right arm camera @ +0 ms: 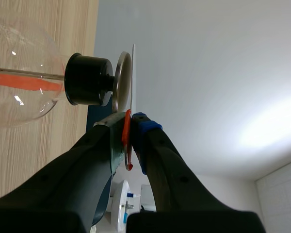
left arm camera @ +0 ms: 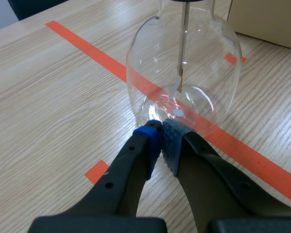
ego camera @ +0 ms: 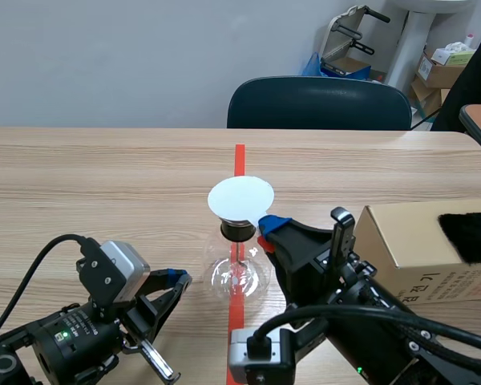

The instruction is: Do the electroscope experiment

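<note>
2 grippers are low at the near edge of the light wooden table (ego camera: 104,184), on either side of 1 electroscope. This is a round clear glass flask (ego camera: 239,277) with a black stopper (ego camera: 238,231) and a flat bare metal disc (ego camera: 240,199). It stands upright on the orange-red tape line (ego camera: 239,156) at mid-table. A thin metal rod (left arm camera: 183,43) hangs inside the flask.

Left gripper (ego camera: 179,278): fingers pressed together on nothing, with the blue-padded tips at the foot of the flask wall; contact cannot be confirmed.

Right gripper (right arm camera: 131,141): fingers closed, pinching the tab of a flat white disc (right arm camera: 127,141), held over the metal disc.

1 brown cardboard box (ego camera: 417,241) sits to the right, bearing a black furry item (ego camera: 473,237). 1 dark chair (ego camera: 319,104) stands beyond the table.
</note>
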